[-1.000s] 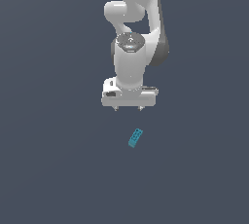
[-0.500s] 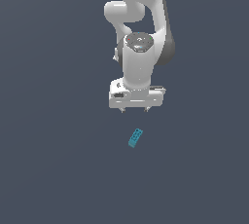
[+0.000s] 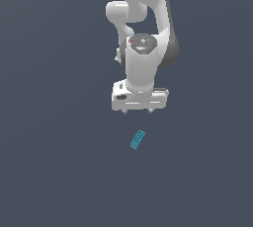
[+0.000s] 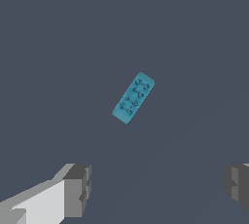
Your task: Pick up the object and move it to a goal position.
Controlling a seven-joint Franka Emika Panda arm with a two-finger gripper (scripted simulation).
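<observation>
Exterior view: I've got the white Panda arm [image 3: 143,33] filling the upper middle of the frame, wrist pointing straight down over the flat dark grey worktop [image 3: 49,171]. Gripper [image 3: 137,111] hangs below the wide white hand body, with two short finger stubs poking out underneath. Fingers are spread wide apart and holding nothing.

The object [image 3: 137,139], a tiny teal-blue oblong block, lies flat on the worktop just below the gripper in this view, clear of it, no contact. It's far narrower than the hand body. Long axis is skewed diagonally, not square to the gripper.

Wrist view confirms: I see both grey fingertips [image 4: 78,189] at the frame's edge, one on each side, with a wide gap between them. The block [image 4: 133,97] sits ahead of the fingers, not between them, and well apart from both. Top face shows clusters of small dark dots. It's lying tilted relative to the line between the fingers. I can't tell the gripper's height above the worktop from either view.
</observation>
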